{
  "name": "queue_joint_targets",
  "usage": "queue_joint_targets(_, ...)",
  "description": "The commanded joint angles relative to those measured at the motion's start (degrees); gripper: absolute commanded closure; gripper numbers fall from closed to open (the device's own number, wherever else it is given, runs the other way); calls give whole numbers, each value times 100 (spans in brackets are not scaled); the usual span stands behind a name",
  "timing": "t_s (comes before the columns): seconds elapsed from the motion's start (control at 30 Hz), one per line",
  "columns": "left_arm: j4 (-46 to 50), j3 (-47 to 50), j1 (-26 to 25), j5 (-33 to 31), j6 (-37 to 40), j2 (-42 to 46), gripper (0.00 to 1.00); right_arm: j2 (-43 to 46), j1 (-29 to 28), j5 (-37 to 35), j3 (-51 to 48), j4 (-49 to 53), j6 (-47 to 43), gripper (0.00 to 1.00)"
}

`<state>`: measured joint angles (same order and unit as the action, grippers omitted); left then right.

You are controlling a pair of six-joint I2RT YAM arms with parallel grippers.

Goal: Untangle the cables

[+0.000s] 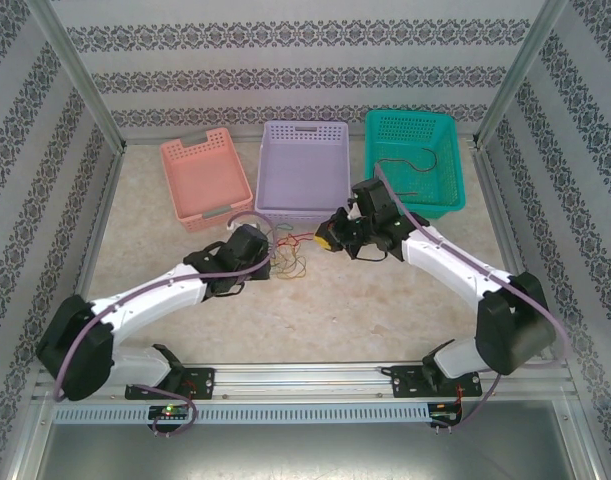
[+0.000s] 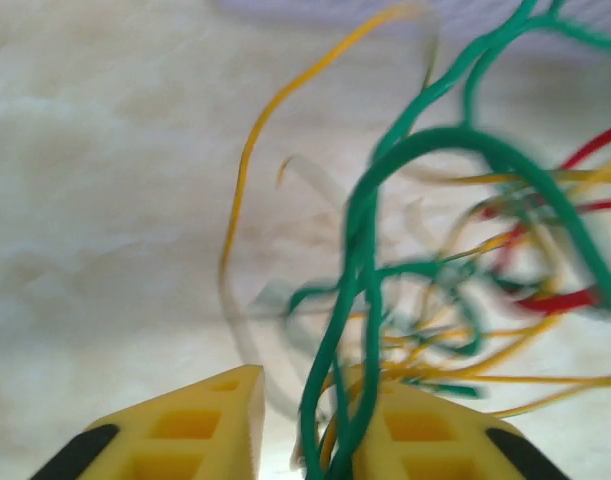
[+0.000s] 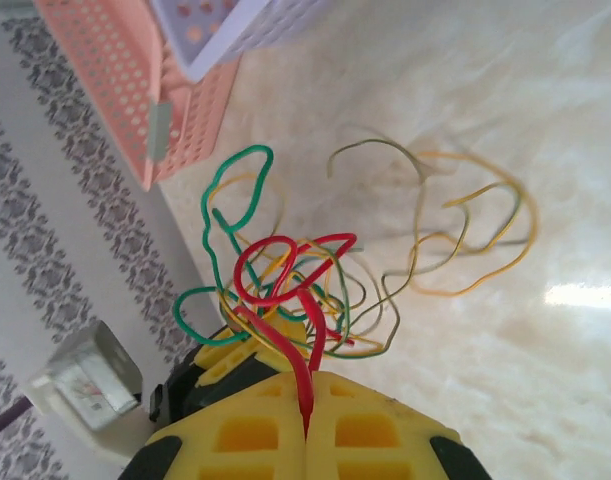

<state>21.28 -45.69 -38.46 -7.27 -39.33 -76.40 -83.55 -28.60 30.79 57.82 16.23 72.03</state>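
Lying in a loose tangle on the table (image 1: 385, 300), the cables (image 1: 290, 255) sit just in front of the lilac basket (image 1: 300, 212), between your two grippers. Your right gripper (image 3: 307, 385) has its yellow fingers pressed together on the red cable (image 3: 285, 290). Your left gripper (image 2: 310, 385) stands parted, with the green cable (image 2: 360, 250) running up through the gap beside one finger.

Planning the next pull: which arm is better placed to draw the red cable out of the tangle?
Probably right: the right gripper is shut on the red cable. The left gripper stands open, with green cables merely running between its fingers.
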Motion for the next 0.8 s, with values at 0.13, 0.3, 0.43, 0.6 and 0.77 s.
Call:
queue_joint_targets(0.13,1175,-467,93,-247,-224,-554,68,-334,107,-359,-528,-334,-94,100)
queue_joint_targets(0.3,1224,-511,93,-285,-457,-489,83,-254,260,-471,-697,-165,-340,100)
queue_joint_targets(0.43,1548,-536,140,-506,-590,-561,100,-31,520,-469,-824,13,-569,100)
queue_joint_targets(0.6,1773,-381,384,-600,-716,-425,100,398,967,-465,-900,491,-1066,100)
queue_joint_targets(0.77,1849,-308,619,-618,-698,-293,100,756,1437,-500,-1022,977,-1520,100)
